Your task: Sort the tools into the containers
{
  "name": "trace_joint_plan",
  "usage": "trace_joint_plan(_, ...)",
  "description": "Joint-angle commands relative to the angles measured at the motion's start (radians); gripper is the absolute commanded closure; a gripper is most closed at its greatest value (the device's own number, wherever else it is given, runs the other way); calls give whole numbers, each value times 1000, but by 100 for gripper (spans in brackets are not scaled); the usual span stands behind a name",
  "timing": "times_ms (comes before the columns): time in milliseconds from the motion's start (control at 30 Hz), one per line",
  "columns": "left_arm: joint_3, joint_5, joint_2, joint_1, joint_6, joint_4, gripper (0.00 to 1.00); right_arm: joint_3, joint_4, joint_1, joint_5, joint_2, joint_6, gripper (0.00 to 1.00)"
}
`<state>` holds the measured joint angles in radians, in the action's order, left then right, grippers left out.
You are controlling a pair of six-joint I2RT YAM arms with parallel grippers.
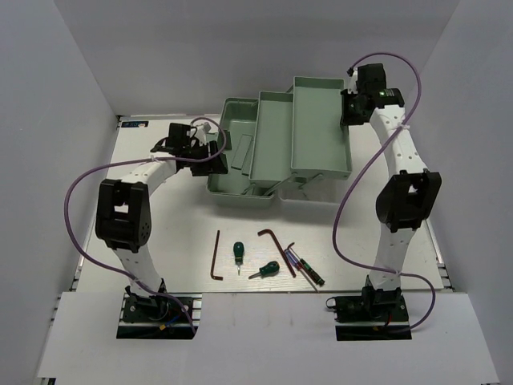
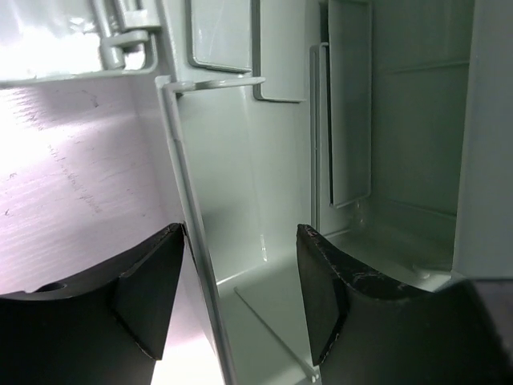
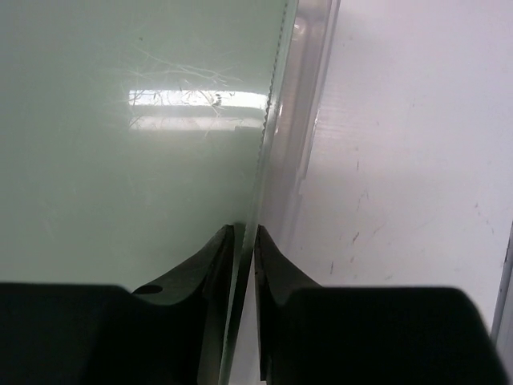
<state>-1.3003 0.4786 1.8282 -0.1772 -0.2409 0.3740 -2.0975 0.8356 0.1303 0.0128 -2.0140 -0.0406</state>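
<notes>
Was a small, plain place. Had a flat white table in the middle. Was shut in by three bare, pale grey walls: a back wall, a left wall and a right wall. Had a white board lying across the near edge. Had a thin metal strip down the right side of the table. Was lit softly, with faint grey shadows on the table top. Shone in a bright patch on the table, close up, with tiny scratches showing.
</notes>
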Motion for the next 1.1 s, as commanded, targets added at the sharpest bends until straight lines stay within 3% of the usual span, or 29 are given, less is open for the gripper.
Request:
trace_joint_plan(0, -54, 9, 5, -19, -8, -14, 32, -107, -105, 18, -71, -20, 11, 77)
trace_joint_plan(133, -76, 0, 14, -19, -8, -4, 32, -136, -119, 19, -82, -22, 31, 70)
trace_joint_plan(300, -85, 0, 14, -19, -17, -4, 32, -115, -139, 9, -114, 18, 70, 43)
trace_joint_plan(367, -85, 0, -7, -19, -17, 5, 32, -86, -171, 6, -145, 44, 90, 38)
trace_joint_plan(633, -125, -60, -113, -1, -28, 48, 26, 54, -300, 3, -159, 265, 229, 30)
trace_joint_plan(700, -125, -80, -156, -1, -28, 48, 24, 91, -340, 2, -139, 326, 286, 27)
trace_joint_plan(733, -125, -89, -199, -1, -17, 48, 24, 140, -349, -3, -143, 371, 298, 20)
trace_joint_plan(800, -125, -101, -248, -1, -6, 81, 24, 236, -299, -11, -250, 446, 364, 17)
trace_joint_plan(867, -125, -110, -305, -1, 24, 138, 24, 289, -195, -17, -507, 515, 477, 52)
trace_joint_plan(900, -105, -130, -376, -14, 44, 158, 30, 330, -71, -9, -586, 562, 625, 77)
trace_joint_plan(933, -88, -130, -414, -15, 66, 183, 49, 356, 48, -9, -778, 616, 671, 95)
trace_joint_plan(967, -33, -130, -449, -24, 83, 230, 59, 416, 113, 6, -833, 686, 715, 100)
trace_joint_plan(1067, 161, -88, -604, -24, 92, 241, 82, 590, 398, 75, -918, 789, 904, 99)
